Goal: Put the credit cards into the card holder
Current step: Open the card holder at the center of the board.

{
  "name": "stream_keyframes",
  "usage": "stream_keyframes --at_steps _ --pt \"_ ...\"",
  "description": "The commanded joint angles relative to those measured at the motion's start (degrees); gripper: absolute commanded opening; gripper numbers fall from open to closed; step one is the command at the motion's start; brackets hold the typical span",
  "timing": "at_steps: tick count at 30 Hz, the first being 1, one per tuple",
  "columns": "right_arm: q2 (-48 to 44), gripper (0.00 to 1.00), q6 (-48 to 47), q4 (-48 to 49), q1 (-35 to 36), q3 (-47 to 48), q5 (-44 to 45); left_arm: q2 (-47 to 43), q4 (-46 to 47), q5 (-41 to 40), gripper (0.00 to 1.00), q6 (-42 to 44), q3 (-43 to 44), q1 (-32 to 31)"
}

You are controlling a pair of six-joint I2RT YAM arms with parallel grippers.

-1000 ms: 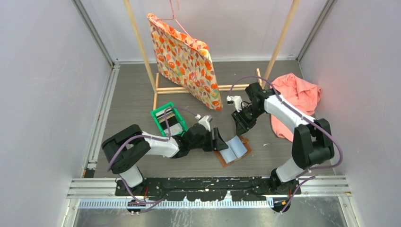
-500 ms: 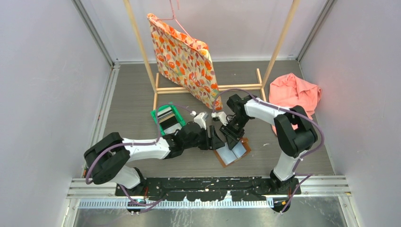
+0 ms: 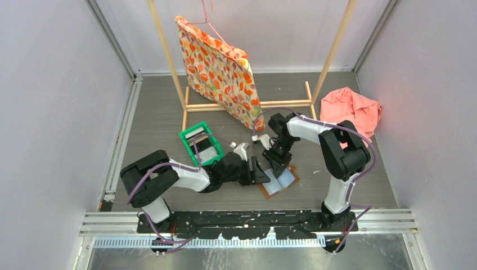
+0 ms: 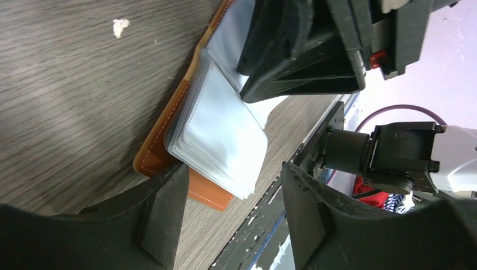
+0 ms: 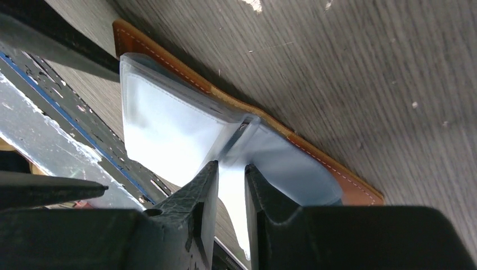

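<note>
The card holder [image 3: 286, 183], brown leather with clear sleeves, lies open on the table. My right gripper [image 3: 279, 162] stands over its middle. In the right wrist view the gripper [image 5: 230, 169] is open by a narrow gap, with the pale sleeves [image 5: 163, 118] at the fold between its tips. My left gripper [image 3: 261, 174] is open at the holder's left edge. In the left wrist view it [image 4: 233, 219] holds nothing, and the holder's leather corner [image 4: 209, 194] lies by one fingertip [image 4: 163, 214]. The credit cards [image 3: 203, 147] lie in the green bin.
The green bin [image 3: 188, 135] stands left of the holder, behind my left arm. A wooden rack [image 3: 247, 105] with a hanging patterned bag [image 3: 219, 73] crosses the back. A pink cloth [image 3: 351, 109] lies at the back right. The arms' base rail [image 3: 253, 216] runs along the front.
My right gripper swung in from the back right to just over the open holder, and its jaws narrowed. My left arm shifted a little and stayed open beside the holder.
</note>
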Motion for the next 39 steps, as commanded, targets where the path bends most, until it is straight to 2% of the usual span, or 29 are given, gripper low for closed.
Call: stream_keyframes --at_steps 1,9,12,18,39 --pt "0.88 0.29 0.55 -0.83 0.30 1.60 0.42 -0.42 5.39 -0.38 0.62 -1.01 0.90 -0.72" --pt "1.27 0.28 0.81 -1.25 0.30 1.91 -0.27 -8.39 -4.47 -4.12 0.61 0.76 -0.32 -0.69" --pt "1.19 0.28 0.90 -1.36 0.33 2.03 -0.56 -9.92 -5.47 -4.35 0.61 0.74 -0.40 -0.87" --pt "1.10 0.28 0.94 -1.45 0.33 2.09 -0.74 -6.89 -1.75 -2.65 0.61 -0.71 0.56 -0.96" --pt "0.95 0.28 0.78 -1.66 0.36 2.17 -1.13 0.97 2.25 -1.73 0.59 -3.14 3.65 -1.04"
